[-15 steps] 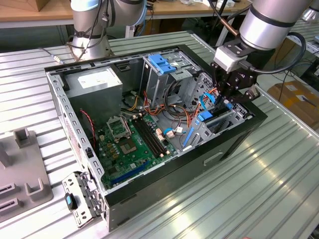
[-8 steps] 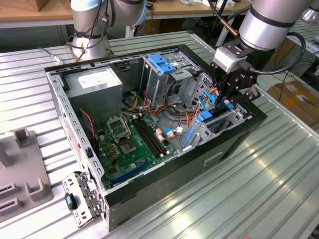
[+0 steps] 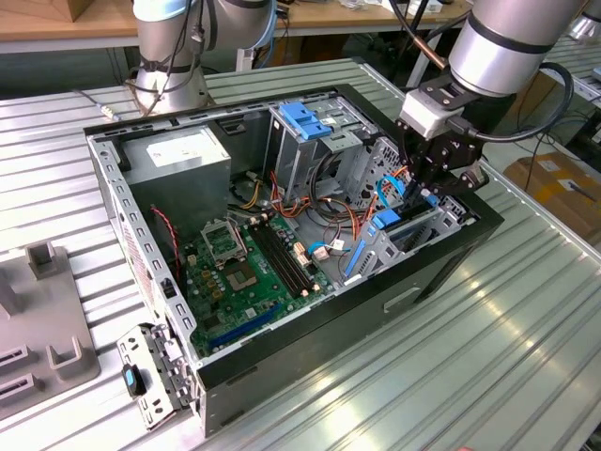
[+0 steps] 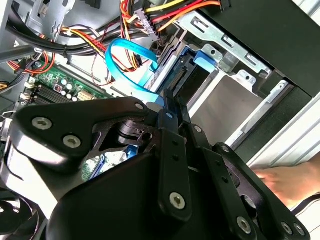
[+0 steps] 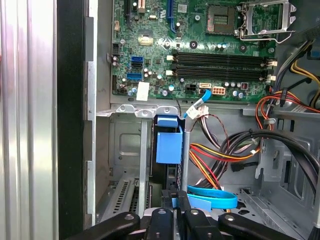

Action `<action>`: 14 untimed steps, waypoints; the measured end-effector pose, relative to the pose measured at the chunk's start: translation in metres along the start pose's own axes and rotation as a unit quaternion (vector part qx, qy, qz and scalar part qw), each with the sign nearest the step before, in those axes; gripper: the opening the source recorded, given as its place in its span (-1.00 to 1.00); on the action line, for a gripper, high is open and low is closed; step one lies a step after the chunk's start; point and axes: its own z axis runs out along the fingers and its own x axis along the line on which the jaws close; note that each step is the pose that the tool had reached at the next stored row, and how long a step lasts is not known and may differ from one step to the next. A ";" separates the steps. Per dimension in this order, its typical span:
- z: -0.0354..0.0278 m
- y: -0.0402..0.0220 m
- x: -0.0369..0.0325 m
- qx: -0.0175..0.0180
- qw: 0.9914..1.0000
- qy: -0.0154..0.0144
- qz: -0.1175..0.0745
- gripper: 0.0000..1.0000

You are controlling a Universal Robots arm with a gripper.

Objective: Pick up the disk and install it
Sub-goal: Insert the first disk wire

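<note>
Your gripper [image 3: 429,193] sits at the top of the open computer case [image 3: 441,272], at the drive bay on the exterior view's right. Its jaws look drawn narrow on the disk's [image 5: 169,170] end; the disk stands on edge in that bay under a blue bracket [image 5: 168,141], beside the motherboard [image 5: 200,45].
</note>
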 end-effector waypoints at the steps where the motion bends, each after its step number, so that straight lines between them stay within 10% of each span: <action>1: 0.0001 0.0001 0.0000 0.000 1.000 0.000 0.000 -0.68; 14: 0.0063 0.0007 0.0002 0.000 1.000 0.000 0.000 -0.68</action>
